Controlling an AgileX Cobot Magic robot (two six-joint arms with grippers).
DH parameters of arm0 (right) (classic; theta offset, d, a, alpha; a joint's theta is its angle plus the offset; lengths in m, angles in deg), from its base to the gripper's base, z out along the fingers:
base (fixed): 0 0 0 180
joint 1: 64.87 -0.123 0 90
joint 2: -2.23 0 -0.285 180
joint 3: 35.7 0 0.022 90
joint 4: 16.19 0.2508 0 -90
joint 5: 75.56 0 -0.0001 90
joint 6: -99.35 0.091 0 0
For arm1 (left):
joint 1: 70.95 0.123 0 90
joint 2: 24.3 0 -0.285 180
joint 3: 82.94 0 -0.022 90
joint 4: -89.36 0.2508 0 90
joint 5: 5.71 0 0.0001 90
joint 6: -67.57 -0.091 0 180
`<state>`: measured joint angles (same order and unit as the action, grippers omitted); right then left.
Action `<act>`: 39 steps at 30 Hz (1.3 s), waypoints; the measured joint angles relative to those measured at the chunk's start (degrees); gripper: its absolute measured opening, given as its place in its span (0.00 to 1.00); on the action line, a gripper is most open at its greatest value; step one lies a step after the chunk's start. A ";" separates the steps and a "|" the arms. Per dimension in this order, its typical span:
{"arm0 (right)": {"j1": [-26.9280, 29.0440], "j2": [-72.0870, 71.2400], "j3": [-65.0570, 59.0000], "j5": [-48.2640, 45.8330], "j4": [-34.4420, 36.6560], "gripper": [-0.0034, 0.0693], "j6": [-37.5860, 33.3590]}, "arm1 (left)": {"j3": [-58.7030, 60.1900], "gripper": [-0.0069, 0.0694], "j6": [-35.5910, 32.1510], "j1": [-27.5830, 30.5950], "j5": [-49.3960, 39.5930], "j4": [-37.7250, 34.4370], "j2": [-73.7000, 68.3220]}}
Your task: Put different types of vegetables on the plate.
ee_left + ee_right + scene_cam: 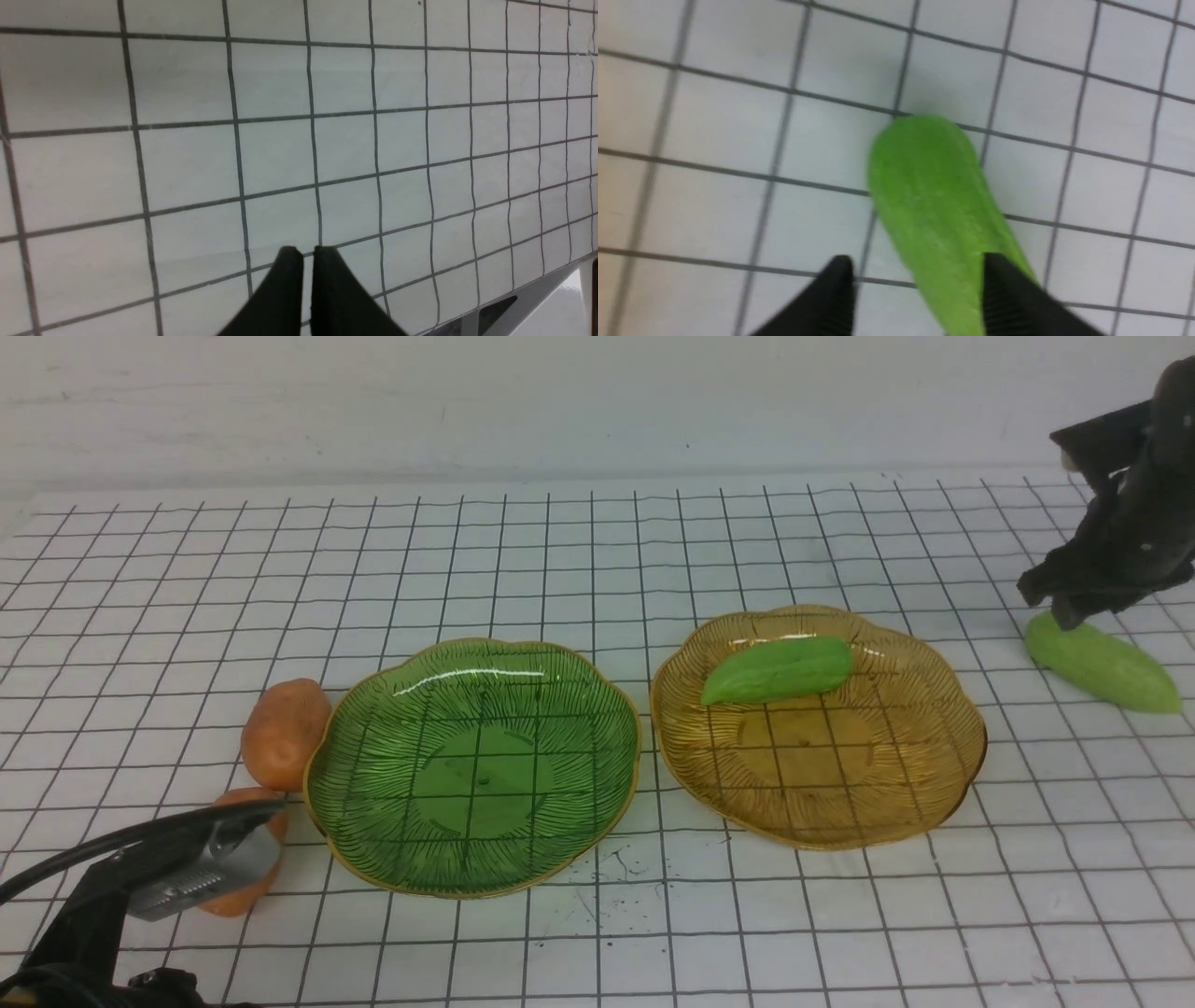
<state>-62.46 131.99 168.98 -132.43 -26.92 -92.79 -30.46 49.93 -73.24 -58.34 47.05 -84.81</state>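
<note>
- Hovering above a gourd (934, 200) at the front view's right edge, the right gripper (917, 261) stands with jaws apart, gripping nothing.
- Left gripper (307, 253): closed, empty, lower left.
- Second gourd (777, 669) lies on the amber plate (934, 775).

1. Front cam is sitting between the arms, looking forward and slightly down across the whole gridded mat (597, 551).
2. Left wrist cam is staring at plain grid from close up, past the left gripper (308, 252).
3. Right wrist cam is hovering really close over a green gourd (934, 200); front cam is catching that same one far right.
</note>
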 joint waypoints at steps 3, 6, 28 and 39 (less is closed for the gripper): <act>0.00 1.12 0.00 0.00 -1.84 0.79 -0.08 | 0.00 0.11 0.00 0.00 0.00 0.00 0.00; 0.00 2.96 0.00 0.13 -3.05 0.91 -0.12 | 0.00 0.11 0.00 0.00 0.00 0.00 0.00; 0.00 1.97 0.40 -4.92 -10.19 0.43 1.79 | 0.00 0.11 0.05 0.00 -0.06 0.00 0.00; 0.00 -8.51 0.31 -13.37 5.11 0.43 2.59 | 0.00 0.11 0.05 0.00 -0.06 0.00 0.00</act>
<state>-62.46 123.48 169.29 -145.80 -21.80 -90.19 -30.46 49.99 -73.24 -58.40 47.05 -84.81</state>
